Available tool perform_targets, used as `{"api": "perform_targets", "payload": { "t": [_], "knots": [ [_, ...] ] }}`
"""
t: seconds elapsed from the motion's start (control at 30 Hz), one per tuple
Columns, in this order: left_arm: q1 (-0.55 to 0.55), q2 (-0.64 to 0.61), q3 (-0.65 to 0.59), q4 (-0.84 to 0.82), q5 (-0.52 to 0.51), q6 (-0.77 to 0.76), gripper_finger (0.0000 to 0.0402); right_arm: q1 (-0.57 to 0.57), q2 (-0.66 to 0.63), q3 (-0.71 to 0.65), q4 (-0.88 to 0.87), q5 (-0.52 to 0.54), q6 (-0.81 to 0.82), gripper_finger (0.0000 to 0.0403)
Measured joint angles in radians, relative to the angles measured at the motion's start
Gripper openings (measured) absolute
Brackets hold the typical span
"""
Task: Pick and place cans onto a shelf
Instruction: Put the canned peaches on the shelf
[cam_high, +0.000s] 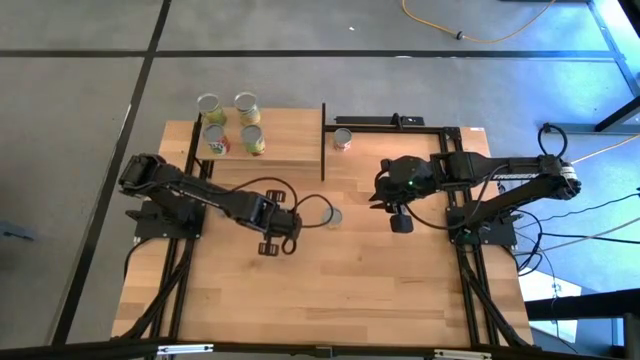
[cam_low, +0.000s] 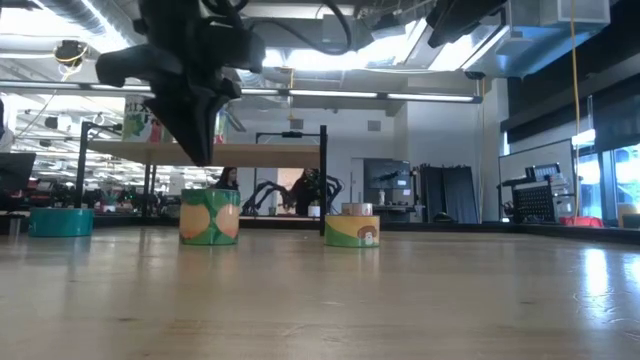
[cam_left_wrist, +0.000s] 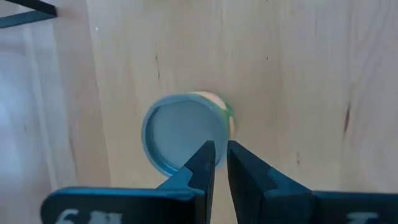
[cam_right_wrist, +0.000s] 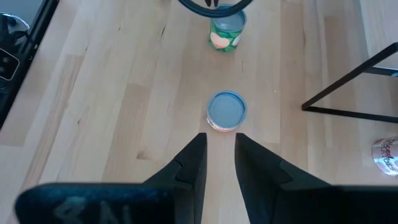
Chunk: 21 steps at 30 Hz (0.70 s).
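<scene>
A green-labelled can (cam_left_wrist: 183, 138) with a silvery top stands upright on the tabletop. My left gripper (cam_left_wrist: 221, 163) hangs just above it, pointing steeply down, its fingers a slim gap apart with nothing between them; the low view shows its tips (cam_low: 205, 160) clear of that can (cam_low: 210, 215). A second can (cam_high: 333, 217) stands on the table a little to its right, in front of my right gripper (cam_right_wrist: 221, 146), which waits raised and narrowly open. Several cans (cam_high: 231, 122) stand on the shelf (cam_high: 285, 140) at the far left.
A black open frame of thin bars stands at the shelf's right end, and one more can (cam_high: 342, 138) stands just beyond it. A black post frame (cam_right_wrist: 348, 87) stands near there. A teal tin (cam_low: 60, 221) shows at the low view's left. Bare tabletop (cam_high: 330, 290) lies toward the near edge.
</scene>
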Motion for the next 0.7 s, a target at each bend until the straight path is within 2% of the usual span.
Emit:
{"api": "perform_targets", "payload": {
  "t": [0.43,0.7],
  "knots": [
    [0.015,0.001,-0.032,0.059,0.087,-0.033,0.0035,0.000,0.000,0.000,0.000,0.000,0.002,0.0084],
    [0.015,0.001,-0.033,0.073,0.046,-0.030,0.0035,0.000,0.000,0.000,0.000,0.000,0.002,0.0084]
  ]
}}
